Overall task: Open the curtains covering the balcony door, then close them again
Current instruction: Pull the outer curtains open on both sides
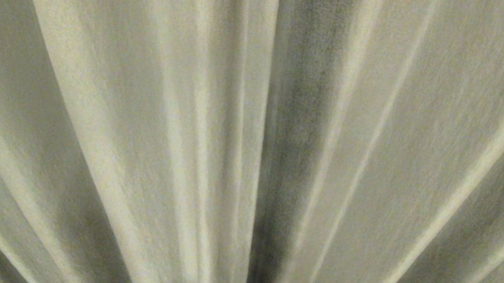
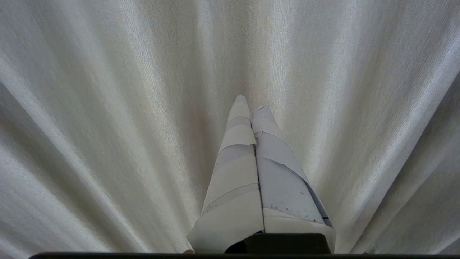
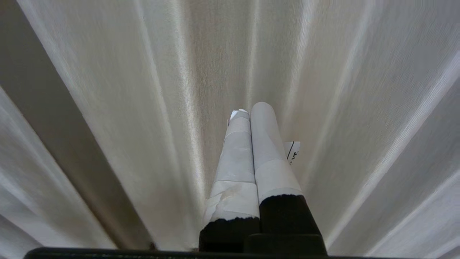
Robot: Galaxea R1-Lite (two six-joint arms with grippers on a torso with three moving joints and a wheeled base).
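curtains (image 1: 138, 110) fill the whole head view, cream pleats hanging drawn, a darker seam at the middle. left gripper (image 2: 251, 102) and right gripper (image 3: 251, 109) each point at the fabric, taped jaws pressed together, holding nothing.

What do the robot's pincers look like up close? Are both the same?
Nearly. The left gripper has two long tapering fingers wrapped all over in overlapping white tape, peeling at the edges. The right gripper is also taped pale grey-white, but its black finger bases show, and a small white tag with dark marks sticks out.
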